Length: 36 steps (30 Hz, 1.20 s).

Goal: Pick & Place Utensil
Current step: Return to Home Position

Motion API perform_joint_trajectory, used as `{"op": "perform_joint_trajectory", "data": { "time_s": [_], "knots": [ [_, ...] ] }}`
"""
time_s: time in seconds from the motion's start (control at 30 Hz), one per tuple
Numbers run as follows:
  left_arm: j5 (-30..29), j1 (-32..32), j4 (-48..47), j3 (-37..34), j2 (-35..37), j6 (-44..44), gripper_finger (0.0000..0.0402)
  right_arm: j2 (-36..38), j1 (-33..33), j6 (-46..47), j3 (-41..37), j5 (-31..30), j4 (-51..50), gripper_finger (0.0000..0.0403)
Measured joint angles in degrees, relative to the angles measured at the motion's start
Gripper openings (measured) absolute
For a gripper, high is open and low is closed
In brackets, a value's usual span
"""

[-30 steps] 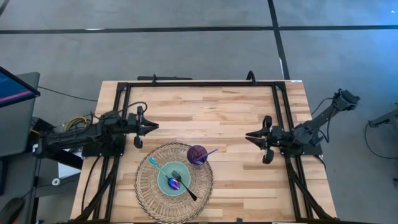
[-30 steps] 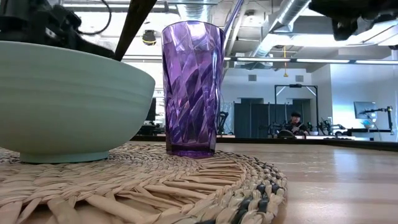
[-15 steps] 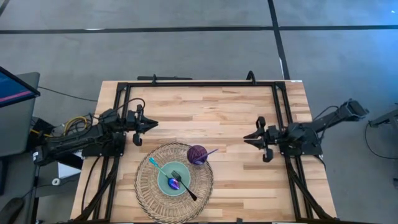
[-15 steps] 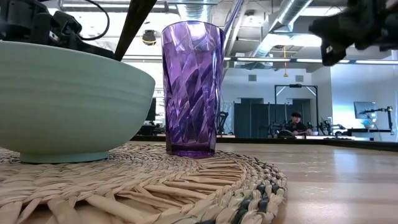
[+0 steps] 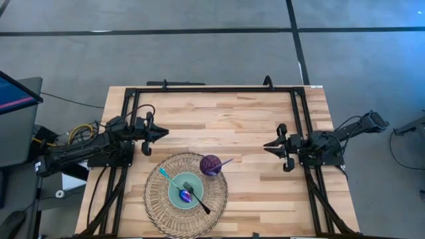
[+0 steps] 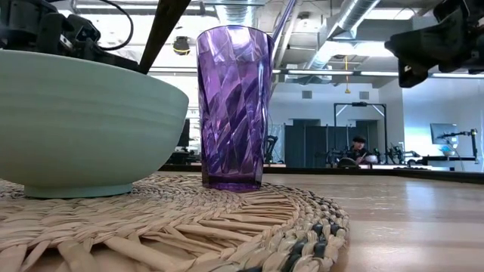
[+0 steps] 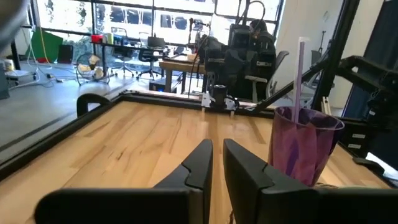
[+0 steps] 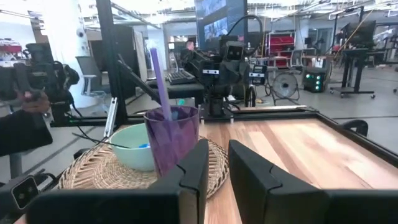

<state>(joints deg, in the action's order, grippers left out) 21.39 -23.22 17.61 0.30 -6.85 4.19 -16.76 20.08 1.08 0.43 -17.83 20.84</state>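
Observation:
A pale green bowl [image 5: 180,190] sits on a round woven mat [image 5: 157,199]. A teal-handled spoon [image 5: 169,180] and a black-handled fork [image 5: 198,200] lie in the bowl, their handles leaning on its rim. A purple cup [image 5: 211,164] stands on the mat's far right part with a purple straw [image 5: 226,161] leaning out of it. My left gripper [image 5: 163,133] hovers left of and beyond the mat, shut and holding nothing. My right gripper [image 5: 267,146] hovers right of the cup, slightly open and holding nothing. Each wrist view shows its own fingers close together, left [image 7: 217,163] and right [image 8: 218,163].
A black metal frame [image 5: 212,89] runs along the far edge and both sides of the wooden table [image 5: 219,119]. Bare wood lies between the two grippers and beyond the mat. A person [image 6: 357,150] sits far off in the room behind.
My right arm has folded down and back: its rear joint has sunk toward the table's right side and the gripper has come lower in the low view, ending a little nearer the right edge. The bowl, utensils and cup have stayed put.

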Motion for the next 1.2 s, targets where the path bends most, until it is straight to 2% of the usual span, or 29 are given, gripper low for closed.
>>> {"op": "perform_joint_trajectory", "data": {
  "time_s": [0.33,0.47,0.8,1.0,1.2],
  "knots": [
    [-0.2,0.0,0.0,0.0,0.0,0.4,0.004,6.7,0.0,-0.2,0.0,-0.6,-10.8,0.0056],
    [-0.3,0.0,0.0,0.0,0.0,0.4,0.004,9.4,0.0,0.3,0.0,-5.0,-16.6,0.0056],
    [-0.3,0.0,0.3,0.0,0.0,0.4,0.004,15.0,0.0,-7.4,-0.1,-6.1,-16.8,0.0056],
    [-0.3,0.0,0.4,0.0,0.0,0.4,0.004,15.7,0.0,-11.8,-0.1,-6.1,-16.9,0.0056],
    [-0.3,0.0,0.5,0.0,0.0,0.4,0.004,15.7,0.0,-8.5,-0.1,-6.1,-16.9,0.0056]
  ]
}}
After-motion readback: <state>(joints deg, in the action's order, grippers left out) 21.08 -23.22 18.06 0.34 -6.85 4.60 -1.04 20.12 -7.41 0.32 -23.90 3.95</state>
